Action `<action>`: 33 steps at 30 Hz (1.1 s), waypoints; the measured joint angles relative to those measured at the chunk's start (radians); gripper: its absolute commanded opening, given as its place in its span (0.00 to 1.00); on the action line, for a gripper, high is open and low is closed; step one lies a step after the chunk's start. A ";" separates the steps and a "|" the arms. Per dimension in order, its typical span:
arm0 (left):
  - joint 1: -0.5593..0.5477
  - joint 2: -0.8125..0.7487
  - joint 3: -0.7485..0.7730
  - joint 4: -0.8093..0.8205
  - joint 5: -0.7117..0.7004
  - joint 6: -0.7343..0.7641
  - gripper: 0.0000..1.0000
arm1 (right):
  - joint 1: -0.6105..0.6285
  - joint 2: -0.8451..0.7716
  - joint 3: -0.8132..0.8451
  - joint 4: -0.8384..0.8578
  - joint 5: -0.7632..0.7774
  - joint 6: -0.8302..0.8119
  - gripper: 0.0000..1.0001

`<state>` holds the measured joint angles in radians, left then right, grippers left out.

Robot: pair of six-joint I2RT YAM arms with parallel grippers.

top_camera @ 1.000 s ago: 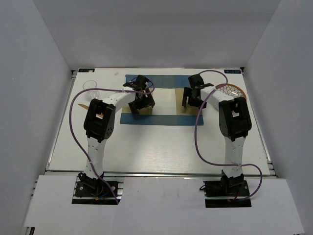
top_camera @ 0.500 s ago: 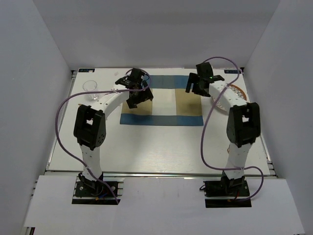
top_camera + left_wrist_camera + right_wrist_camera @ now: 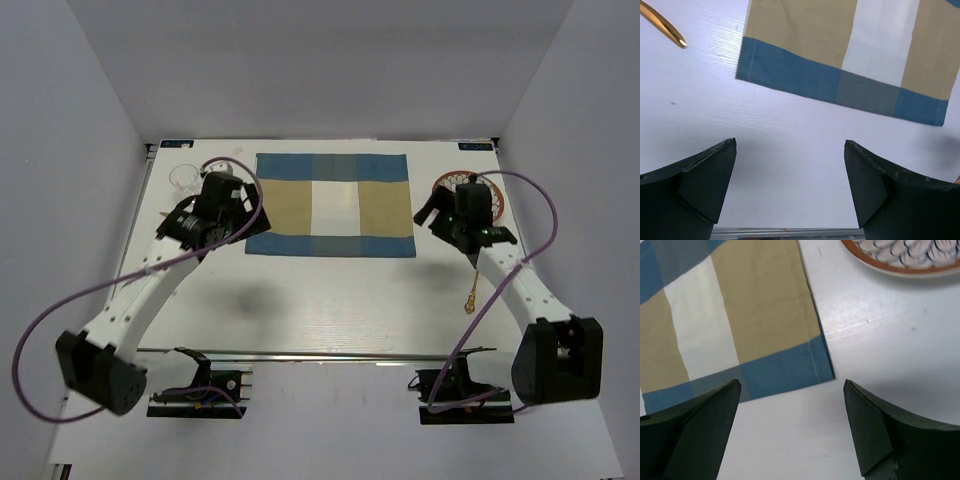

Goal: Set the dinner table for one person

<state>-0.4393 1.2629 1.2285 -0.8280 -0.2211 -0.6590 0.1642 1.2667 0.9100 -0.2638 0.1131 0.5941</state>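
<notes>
The white dinner table carries a blue-and-beige checked placemat, lying flat at the back centre. My left gripper is open and empty above bare table just left of the placemat's near left corner. My right gripper is open and empty above bare table by the placemat's near right corner. A patterned plate with an orange rim lies right of the placemat, partly hidden by the right wrist, and shows in the right wrist view.
A clear glass stands at the back left. A gold utensil lies on the table at the right. Another gold utensil's tip lies left of the placemat. A metal rail runs along the table's near edge.
Both arms have drawn back from above the placemat, the left one out to the left, the right one out to the right and nearer. The placemat now lies uncovered and flat.
</notes>
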 measured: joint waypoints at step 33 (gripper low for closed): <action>0.006 -0.401 -0.344 0.086 0.046 0.186 0.98 | -0.368 0.362 -0.077 0.328 0.040 0.476 0.79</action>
<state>-0.4335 0.8616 0.8845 -0.7422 -0.1753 -0.4732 -0.2035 1.6291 0.8333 0.0639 0.1532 1.0706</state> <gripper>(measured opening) 0.980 0.805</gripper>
